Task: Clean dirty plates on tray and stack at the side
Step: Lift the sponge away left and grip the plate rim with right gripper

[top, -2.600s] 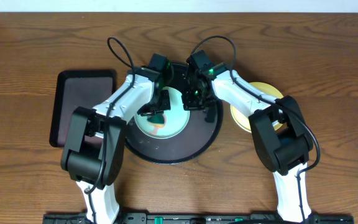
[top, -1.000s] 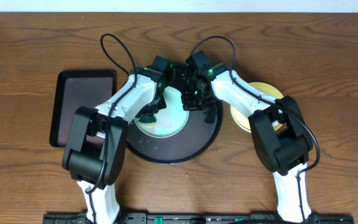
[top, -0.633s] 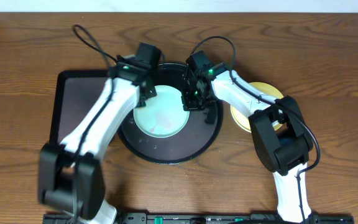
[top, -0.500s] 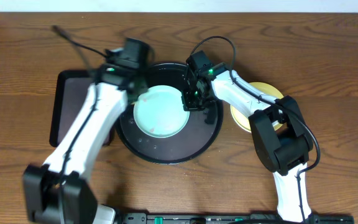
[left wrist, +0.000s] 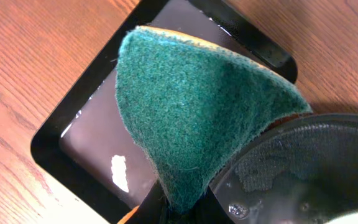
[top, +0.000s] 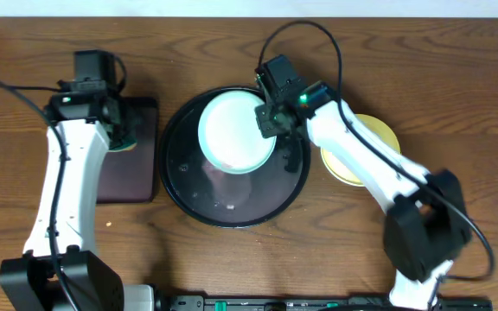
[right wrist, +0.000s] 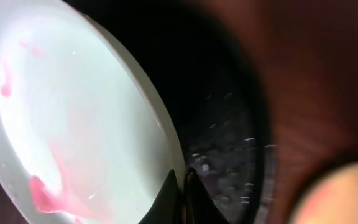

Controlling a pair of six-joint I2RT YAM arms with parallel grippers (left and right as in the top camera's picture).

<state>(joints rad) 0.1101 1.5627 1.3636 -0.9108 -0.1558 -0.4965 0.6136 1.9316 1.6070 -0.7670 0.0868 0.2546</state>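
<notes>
The right gripper [top: 271, 119] is closed on the rim of a pale aqua plate [top: 232, 134]. In the right wrist view the two fingertips meet on the plate's edge with almost no gap between them. The plate spreads out from the fingers to the gripper's left side, and it looks tilted. I cannot tell if its far edge touches anything. On its inner face there are red smears [right wrist: 42, 193], one near the fingers and a smaller one further away. Directly under this gripper and the plate lies the round black tray [top: 188, 190], with small water drops on its surface. On the other side of the right gripper, behind its wrist, a pale yellow plate [top: 377, 131] rests on the wooden table [top: 456, 86], just beside the tray's rim and partly hidden under the arm.

The left gripper [top: 119, 130] is well apart from the plates, on the far left side of the round tray. It is closed on a green sponge [left wrist: 191, 112]. The fingers pinch the sponge's narrow end, so that the wide part fans out in front of them. Under this gripper and the sponge is a rectangular black tray [left wrist: 92, 124], with a small white spot on its floor. From the left wrist view, the round tray's rim is close to the gripper, next to the sponge's lower edge.
</notes>
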